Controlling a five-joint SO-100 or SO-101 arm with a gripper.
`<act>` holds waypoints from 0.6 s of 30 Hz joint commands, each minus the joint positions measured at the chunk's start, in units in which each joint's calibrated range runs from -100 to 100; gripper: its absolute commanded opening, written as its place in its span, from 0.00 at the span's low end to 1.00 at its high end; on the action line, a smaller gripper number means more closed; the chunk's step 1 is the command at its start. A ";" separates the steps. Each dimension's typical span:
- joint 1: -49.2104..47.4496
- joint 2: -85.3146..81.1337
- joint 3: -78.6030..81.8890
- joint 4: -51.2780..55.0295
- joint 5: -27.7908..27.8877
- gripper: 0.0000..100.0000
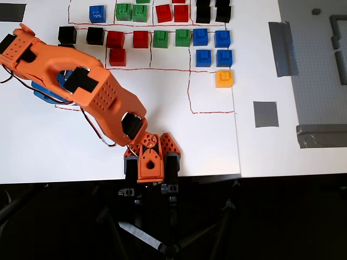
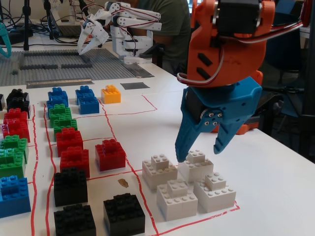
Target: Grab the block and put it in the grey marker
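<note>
Pincer: our blue gripper [image 2: 200,149] hung apart, empty, above the far-right white brick [image 2: 196,164].
Advice: we judged a straight, centred descent best.

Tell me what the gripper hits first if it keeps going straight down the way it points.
Probably the white block at the back right of the four: the open gripper hangs just above it, fingertips straddling its stud. Depth is uncertain from one view.

Bright, even light; the table [image 1: 49,146] nearly washes out overhead. Soft shadows fall under the bricks; the far background seems slightly blurred.
</note>
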 commanded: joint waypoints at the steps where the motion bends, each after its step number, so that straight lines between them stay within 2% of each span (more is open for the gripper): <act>1: 2.07 -0.80 -1.50 -0.91 -0.59 0.23; 14: 2.40 4.47 -1.50 -3.11 -0.59 0.20; 15: 2.40 4.73 -1.50 -3.20 -0.44 0.18; 18: 2.57 5.33 -1.50 -3.93 0.44 0.02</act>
